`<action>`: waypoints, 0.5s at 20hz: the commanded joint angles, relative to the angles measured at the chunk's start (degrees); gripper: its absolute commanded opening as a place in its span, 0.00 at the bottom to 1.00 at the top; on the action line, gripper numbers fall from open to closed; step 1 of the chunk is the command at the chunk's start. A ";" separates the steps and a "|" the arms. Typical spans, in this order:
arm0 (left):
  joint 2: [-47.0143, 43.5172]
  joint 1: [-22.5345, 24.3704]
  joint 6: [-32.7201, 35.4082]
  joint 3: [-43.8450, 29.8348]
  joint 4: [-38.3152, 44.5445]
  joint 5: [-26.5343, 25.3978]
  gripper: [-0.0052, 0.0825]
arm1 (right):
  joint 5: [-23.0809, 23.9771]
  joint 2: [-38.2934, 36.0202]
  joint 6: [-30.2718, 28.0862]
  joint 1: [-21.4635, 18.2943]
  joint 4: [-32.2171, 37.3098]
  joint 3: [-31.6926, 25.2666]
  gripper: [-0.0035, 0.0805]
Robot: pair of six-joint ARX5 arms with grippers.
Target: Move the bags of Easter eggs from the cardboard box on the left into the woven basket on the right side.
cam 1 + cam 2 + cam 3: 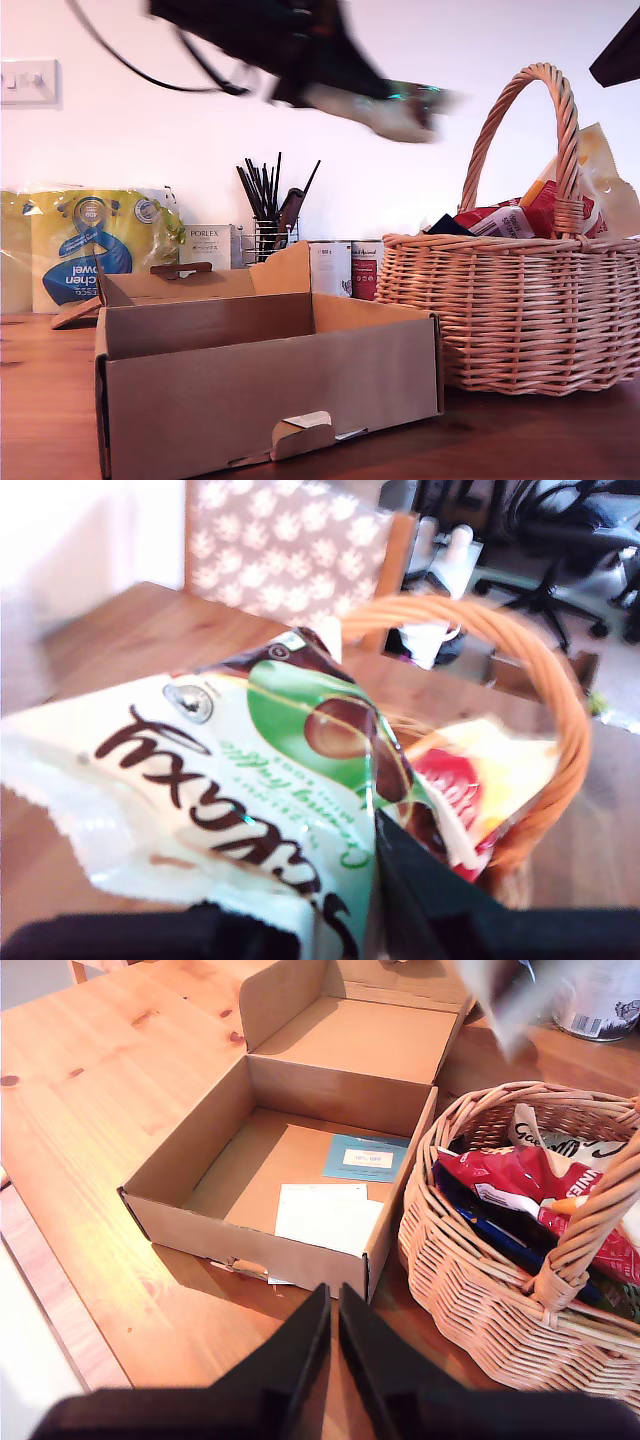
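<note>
So the white Galaxy bag [230, 810] is clamped in my first gripper [405, 112], up in the air around 10 o'clock off the woven basket [500, 310] handle, plenty of room. Cardboard box [290, 1090] just beside the basket. My second gripper [333, 1335] is closed, empty.

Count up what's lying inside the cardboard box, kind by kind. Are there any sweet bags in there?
Sweet bags in the cardboard box: 0
Blue card: 1
White paper sheet: 1
Total: 2, as far as the second wrist view shows the box floor.
</note>
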 commanded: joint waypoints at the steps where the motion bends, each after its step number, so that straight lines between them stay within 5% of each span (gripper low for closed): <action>1: 3.39 -0.52 -0.68 -0.77 1.11 -0.55 0.04 | -0.04 -0.15 0.31 0.22 0.37 0.35 0.03; 10: 9.49 -4.55 -6.47 -0.77 11.61 -2.99 0.04 | -0.17 -0.15 0.31 0.22 0.42 0.35 0.03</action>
